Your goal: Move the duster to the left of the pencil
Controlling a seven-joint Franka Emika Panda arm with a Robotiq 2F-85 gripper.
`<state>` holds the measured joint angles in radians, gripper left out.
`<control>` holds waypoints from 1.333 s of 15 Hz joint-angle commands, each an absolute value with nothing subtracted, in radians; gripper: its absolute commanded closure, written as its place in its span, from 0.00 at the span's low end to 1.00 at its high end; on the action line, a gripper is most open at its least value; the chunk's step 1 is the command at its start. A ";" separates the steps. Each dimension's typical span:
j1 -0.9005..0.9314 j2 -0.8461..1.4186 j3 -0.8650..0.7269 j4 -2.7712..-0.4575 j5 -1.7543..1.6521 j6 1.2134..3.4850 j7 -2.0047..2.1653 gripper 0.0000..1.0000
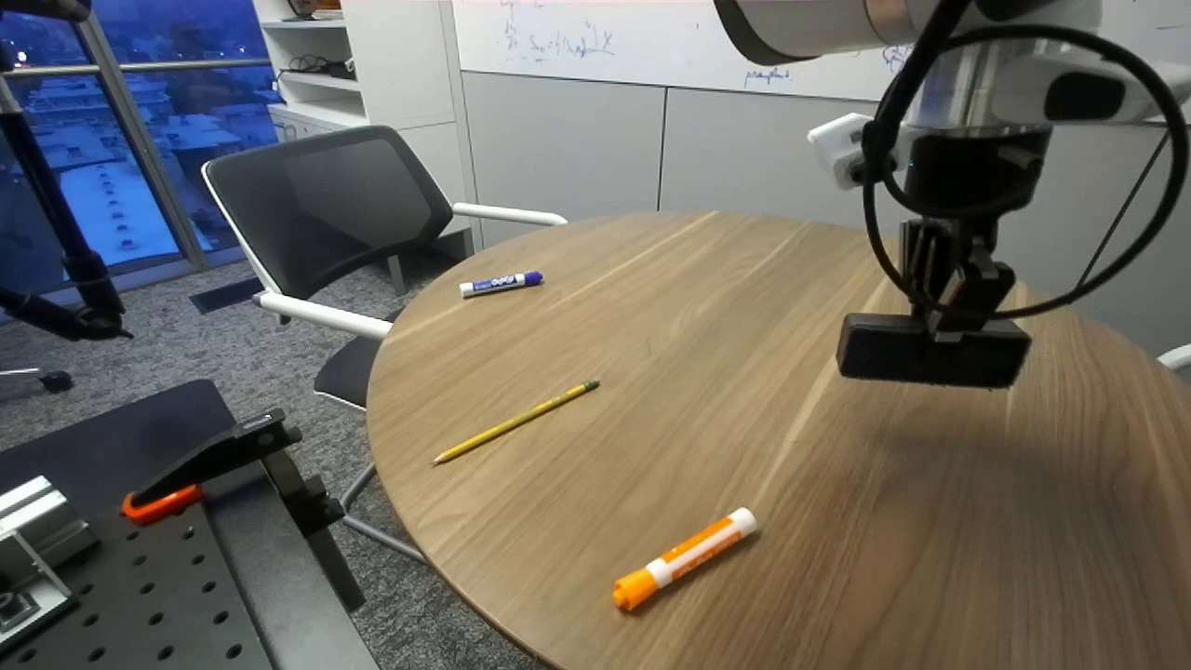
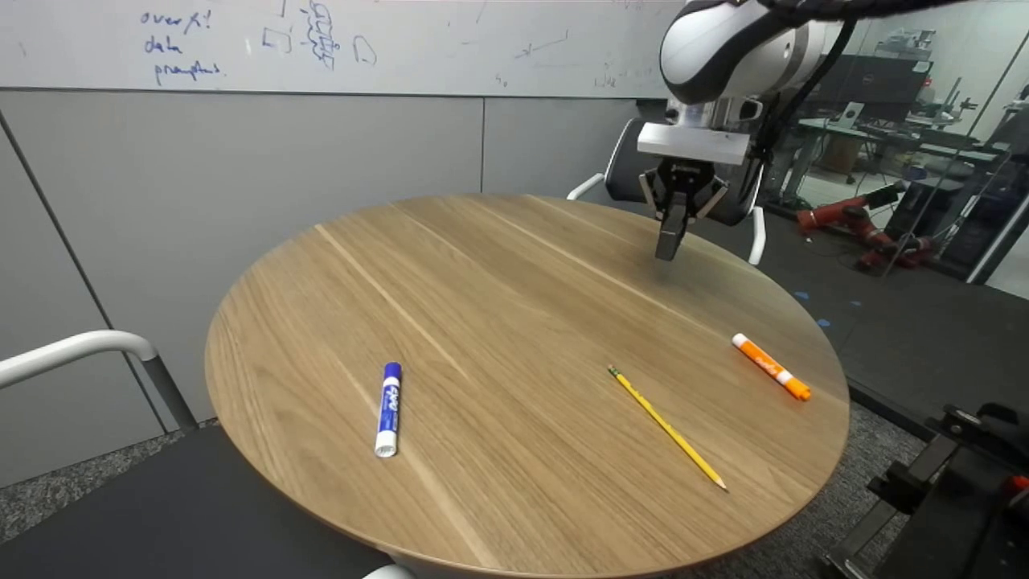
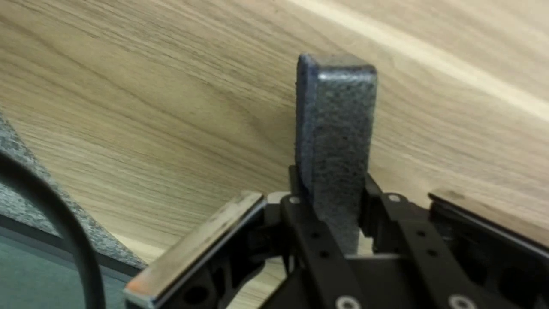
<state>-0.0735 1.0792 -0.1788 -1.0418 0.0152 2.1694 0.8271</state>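
Observation:
The duster is a black rectangular block, held above the table. It also shows in an exterior view and in the wrist view. My gripper is shut on the duster, one finger on each long side, as the wrist view shows. A shadow lies on the wood below the block. The pencil is a thin yellow stick lying flat on the table, well apart from the gripper. It also shows in an exterior view, and it is out of the wrist view.
An orange marker and a blue marker lie on the round wooden table. A chair stands at the table's edge. A dark perforated bench stands beside the table.

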 commanded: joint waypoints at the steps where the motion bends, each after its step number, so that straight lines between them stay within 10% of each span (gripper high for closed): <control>1: -0.015 0.910 -0.152 -1.278 -0.010 2.231 0.686 0.93; 20: 0.540 0.626 -0.059 -2.133 -0.060 2.796 0.661 0.93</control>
<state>0.4310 0.6586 -0.0180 -2.0346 -0.0283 2.7146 0.5685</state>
